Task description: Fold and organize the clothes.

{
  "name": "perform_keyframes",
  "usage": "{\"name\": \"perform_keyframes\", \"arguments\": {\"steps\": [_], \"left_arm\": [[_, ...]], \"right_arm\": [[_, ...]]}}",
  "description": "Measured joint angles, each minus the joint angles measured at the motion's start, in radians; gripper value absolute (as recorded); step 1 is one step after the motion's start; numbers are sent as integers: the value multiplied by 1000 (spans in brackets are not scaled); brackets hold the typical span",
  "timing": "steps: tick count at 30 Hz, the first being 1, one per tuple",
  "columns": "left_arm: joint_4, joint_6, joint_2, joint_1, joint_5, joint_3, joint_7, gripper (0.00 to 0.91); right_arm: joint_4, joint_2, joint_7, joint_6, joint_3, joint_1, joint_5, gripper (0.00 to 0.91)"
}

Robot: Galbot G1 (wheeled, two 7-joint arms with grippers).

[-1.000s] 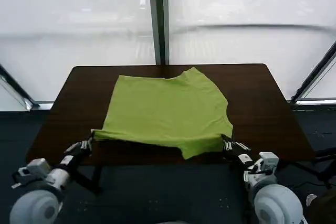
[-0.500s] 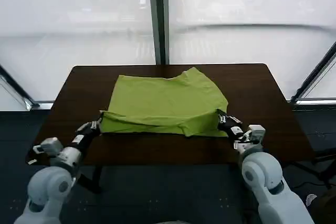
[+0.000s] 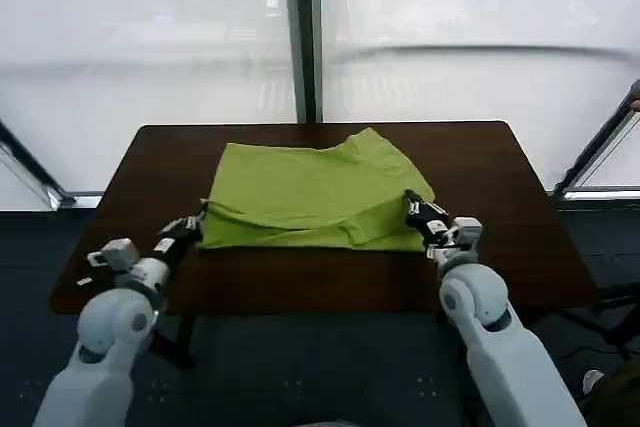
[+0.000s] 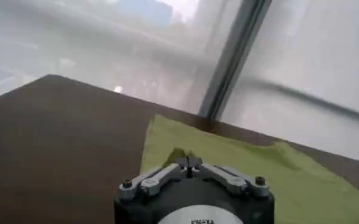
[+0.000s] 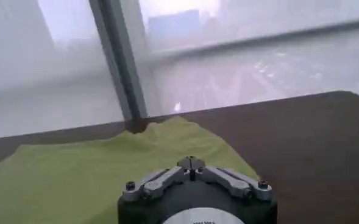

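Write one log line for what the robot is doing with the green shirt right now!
left gripper: shut on T-shirt near hem corner | right gripper: shut on other near corner | hem raised, carried toward collar | table: dark

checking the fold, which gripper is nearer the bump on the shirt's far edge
Right. The right gripper holds the T-shirt hem below that bump; the left gripper grips the opposite corner.
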Motion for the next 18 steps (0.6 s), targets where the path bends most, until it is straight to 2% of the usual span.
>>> {"name": "perform_keyframes", "arguments": {"steps": [5, 6, 7, 9, 18], "left_arm": [[38, -3, 18, -35, -1, 19, 5, 0], [45, -4, 20, -41, -1, 22, 5, 0], [53, -4, 22, -49, -1, 25, 6, 878], [64, -4, 23, -58, -1, 29, 6, 878], [61, 6, 28, -55, 34, 26, -2, 878]], "right_arm": [[-2, -3, -37, 4, 1, -3, -8, 0], [3, -7, -49, 4, 4, -8, -8, 156], [8, -11, -57, 4, 6, -12, -9, 878], [24, -23, -68, -6, 13, -23, -11, 878], [160, -105, -47, -116, 49, -119, -34, 878]]}}
